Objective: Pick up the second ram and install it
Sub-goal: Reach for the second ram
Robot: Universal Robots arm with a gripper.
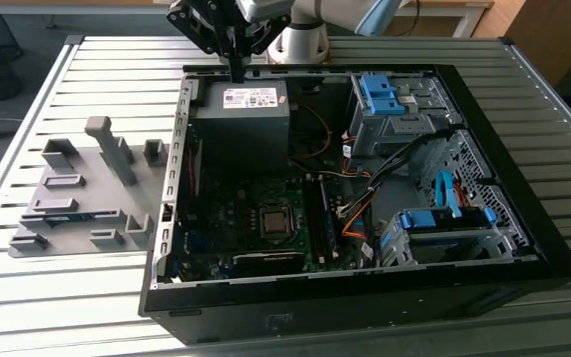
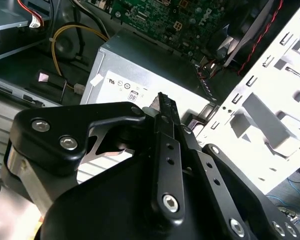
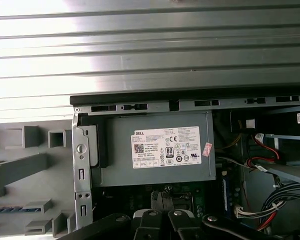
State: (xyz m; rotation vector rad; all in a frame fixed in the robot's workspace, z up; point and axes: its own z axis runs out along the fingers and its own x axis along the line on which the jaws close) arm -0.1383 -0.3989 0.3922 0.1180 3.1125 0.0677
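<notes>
The second ram point(image 1: 72, 217) lies in the gray holder point(image 1: 87, 167) at the exterior view's left, far from my fingers point(image 1: 237, 68), pressed together over the power supply point(image 1: 241, 130); crossing low could strike the case wall point(image 1: 178, 149)

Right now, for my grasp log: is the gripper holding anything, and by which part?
Nothing: the gripper is shut and bare above the power supply; the second ram lies in the gray holder.
</notes>
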